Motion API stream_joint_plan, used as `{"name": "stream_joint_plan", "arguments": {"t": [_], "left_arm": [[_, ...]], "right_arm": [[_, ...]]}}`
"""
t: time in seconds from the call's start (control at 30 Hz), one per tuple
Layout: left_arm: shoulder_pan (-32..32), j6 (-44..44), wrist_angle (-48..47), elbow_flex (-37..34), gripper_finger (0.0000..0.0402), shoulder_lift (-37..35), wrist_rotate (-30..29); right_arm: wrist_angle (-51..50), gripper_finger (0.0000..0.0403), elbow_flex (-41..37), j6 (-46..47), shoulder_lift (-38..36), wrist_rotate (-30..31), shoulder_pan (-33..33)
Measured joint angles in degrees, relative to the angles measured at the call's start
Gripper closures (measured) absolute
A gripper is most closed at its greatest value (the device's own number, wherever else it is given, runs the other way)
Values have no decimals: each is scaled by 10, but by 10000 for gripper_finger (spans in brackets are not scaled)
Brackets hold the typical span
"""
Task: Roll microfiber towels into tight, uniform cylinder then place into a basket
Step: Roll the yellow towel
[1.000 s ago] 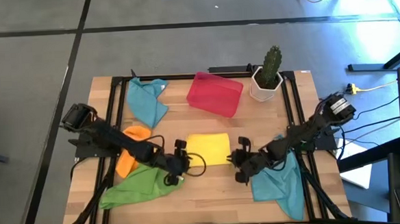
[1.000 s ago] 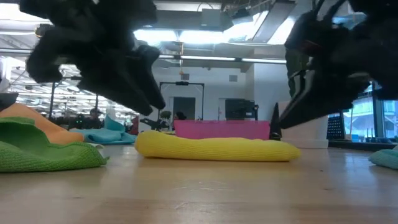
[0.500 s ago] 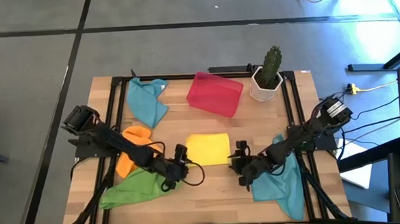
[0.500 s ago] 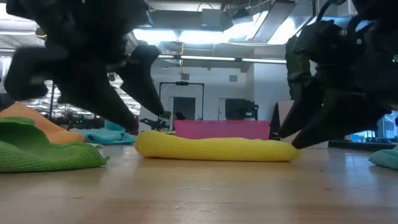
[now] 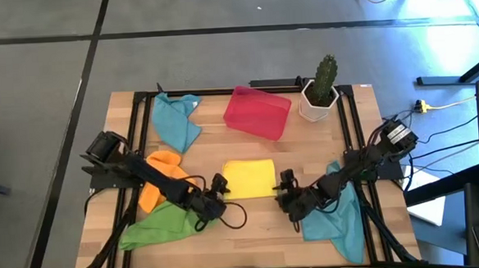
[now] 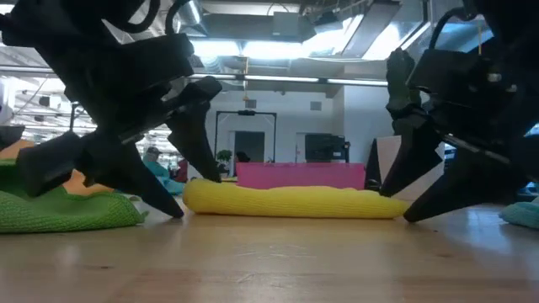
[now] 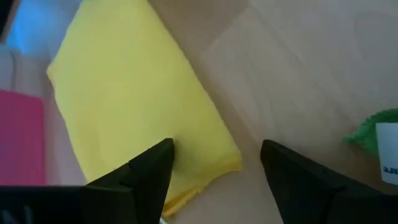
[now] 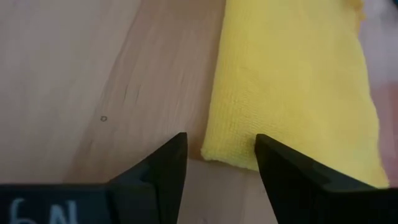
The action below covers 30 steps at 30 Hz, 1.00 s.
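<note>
– Two sets of jaws down at the yellow towel (image 5: 250, 177), judging from overhead?
– Yes: left jaws at its near left corner, right jaws at its near right corner. Lying flat at the middle of the bench (image 5: 253, 232), folded into a rectangle rather than rolled.
– Open or closed?
– Hard to read from above. Plain in the wrist views, though: part open on both sides. Left fingers (image 7: 146, 171) straddling a corner of the yellow towel (image 7: 137, 106), one over the cloth, the other over bare wood. Right fingers (image 8: 165, 168) likewise, with the corner of the yellow towel (image 8: 292, 81) sitting in the gap.
– Gripping anything?
– No, nothing pinched on either side.
– Touching the bench?
– Only answerable from the low view: fingertips down at the wood at each end of the yellow towel (image 6: 290, 202), possibly in contact, though not sure from that angle.
– And the basket (image 5: 257, 112)?
– Red, sitting askew toward the far edge, apart from the yellow towel, with no towel inside as seen from above. Merely a pink strip behind the towel in the low view, as the basket (image 6: 299, 175).
– Other cloths?
– Shown whole only from overhead: green towel (image 5: 158, 223) and orange towel (image 5: 157, 167) bunched under the left arm, one teal towel (image 5: 177, 121) at the far left, another teal towel (image 5: 334, 219) under the right arm. Also a cactus pot (image 5: 318, 103) just right of the basket.
</note>
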Motion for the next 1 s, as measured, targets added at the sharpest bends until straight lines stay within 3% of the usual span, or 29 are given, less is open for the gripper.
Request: {"name": "stream_joint_plan", "arguments": {"t": [0.4, 1.0], "left_arm": [[0, 62, 3, 0, 177, 14, -35], [21, 63, -9, -3, 341, 16, -39]], "right_arm": [[6, 247, 1, -33, 22, 33, 8], [14, 287, 0, -52, 25, 47, 6]]}}
